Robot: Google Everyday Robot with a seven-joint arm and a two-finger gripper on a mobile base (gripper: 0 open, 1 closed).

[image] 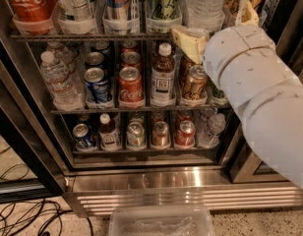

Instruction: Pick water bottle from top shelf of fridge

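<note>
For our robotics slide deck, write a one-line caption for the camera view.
Open gripper at the fridge top shelf, fingers either side of the water bottle.
</note>
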